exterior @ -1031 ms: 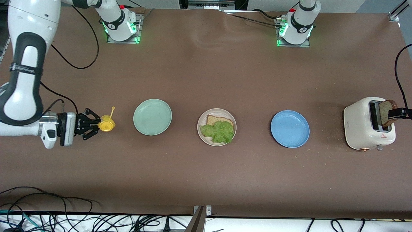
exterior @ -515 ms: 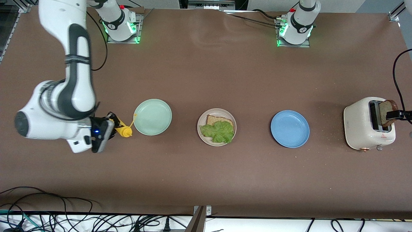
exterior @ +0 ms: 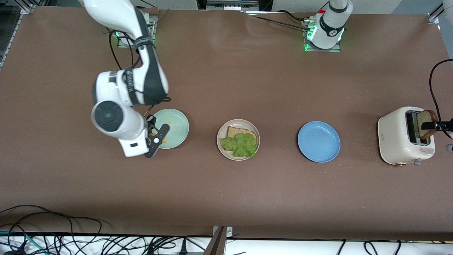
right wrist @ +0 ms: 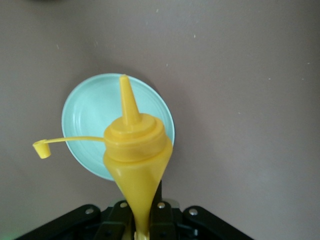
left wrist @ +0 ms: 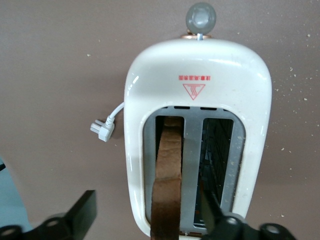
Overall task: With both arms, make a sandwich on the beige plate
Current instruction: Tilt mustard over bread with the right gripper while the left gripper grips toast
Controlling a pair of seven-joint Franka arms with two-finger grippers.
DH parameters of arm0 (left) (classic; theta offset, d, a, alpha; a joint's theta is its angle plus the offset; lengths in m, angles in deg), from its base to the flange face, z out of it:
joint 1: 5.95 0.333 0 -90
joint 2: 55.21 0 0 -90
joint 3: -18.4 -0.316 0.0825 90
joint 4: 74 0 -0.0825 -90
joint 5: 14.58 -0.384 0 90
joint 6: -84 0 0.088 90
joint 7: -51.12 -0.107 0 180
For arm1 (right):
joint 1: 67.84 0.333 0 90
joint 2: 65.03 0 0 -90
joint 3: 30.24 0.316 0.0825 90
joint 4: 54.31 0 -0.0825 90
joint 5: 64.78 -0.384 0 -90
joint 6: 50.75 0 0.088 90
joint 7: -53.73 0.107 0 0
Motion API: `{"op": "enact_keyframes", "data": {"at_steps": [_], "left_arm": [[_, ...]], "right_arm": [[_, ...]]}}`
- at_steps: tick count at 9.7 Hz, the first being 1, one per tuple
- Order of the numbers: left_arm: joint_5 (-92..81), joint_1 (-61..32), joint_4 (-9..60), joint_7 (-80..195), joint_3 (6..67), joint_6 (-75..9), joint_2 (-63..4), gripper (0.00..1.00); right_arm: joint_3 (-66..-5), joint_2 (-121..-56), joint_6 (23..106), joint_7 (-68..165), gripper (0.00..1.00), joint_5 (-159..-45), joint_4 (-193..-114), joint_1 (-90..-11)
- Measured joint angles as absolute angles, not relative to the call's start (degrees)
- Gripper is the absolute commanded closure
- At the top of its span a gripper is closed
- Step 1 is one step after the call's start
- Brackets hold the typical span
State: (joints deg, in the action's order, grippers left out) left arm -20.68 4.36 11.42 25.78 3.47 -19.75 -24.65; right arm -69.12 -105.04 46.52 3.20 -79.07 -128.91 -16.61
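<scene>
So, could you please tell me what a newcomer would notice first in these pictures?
Probably the right claw, shut on a yellow squeeze bottle with its cap dangling open, over the mint-green plate. Next, the beige plate mid-table, holding one bread slice under a ruffled lettuce leaf. Toward the left arm's end of the table, the left claw straddles a second slice standing in the white toaster.

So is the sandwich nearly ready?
About halfway. Done: one bread slice with lettuce lies on the beige plate. In hand: the right hand holds a yellow squeeze bottle over the mint-green plate; the left hand is around the second slice in the toaster. Left: topping the sandwich.
</scene>
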Motion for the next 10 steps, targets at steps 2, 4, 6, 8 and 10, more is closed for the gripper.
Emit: {"op": "enact_keyframes", "data": {"at_steps": [2, 4, 6, 8, 10], "left_arm": [[-20.7, 3.5, 15.6, 25.8, 3.8, -19.6, -28.4, 1.00], [-20.7, 2.6, 19.3, 25.8, 3.9, -19.5, -32.3, 1.00], [-20.7, 2.6, 20.4, 25.8, 3.9, -19.7, -33.2, 1.00], [-20.7, 2.6, 20.7, 25.8, 3.9, -19.9, -33.2, 1.00], [-20.7, 2.6, 20.7, 25.8, 4.0, -20.0, -33.2, 1.00]], "right_arm": [[-69.1, -105.2, 46.5, 6.7, 0.89, -73.5, -128.8, -11.0], [-69.0, -105.9, 47.1, 10.4, 0.89, -70.8, -128.8, -6.0], [-69.0, -107.5, 50.6, 11.4, 0.89, -69.7, -128.8, -2.5], [-68.9, -110.5, 51.9, 12.7, 0.90, -66.6, -128.6, 0.2], [-68.8, -113.2, 52.0, 21.2, 0.92, -58.9, -127.6, 4.1]]}}
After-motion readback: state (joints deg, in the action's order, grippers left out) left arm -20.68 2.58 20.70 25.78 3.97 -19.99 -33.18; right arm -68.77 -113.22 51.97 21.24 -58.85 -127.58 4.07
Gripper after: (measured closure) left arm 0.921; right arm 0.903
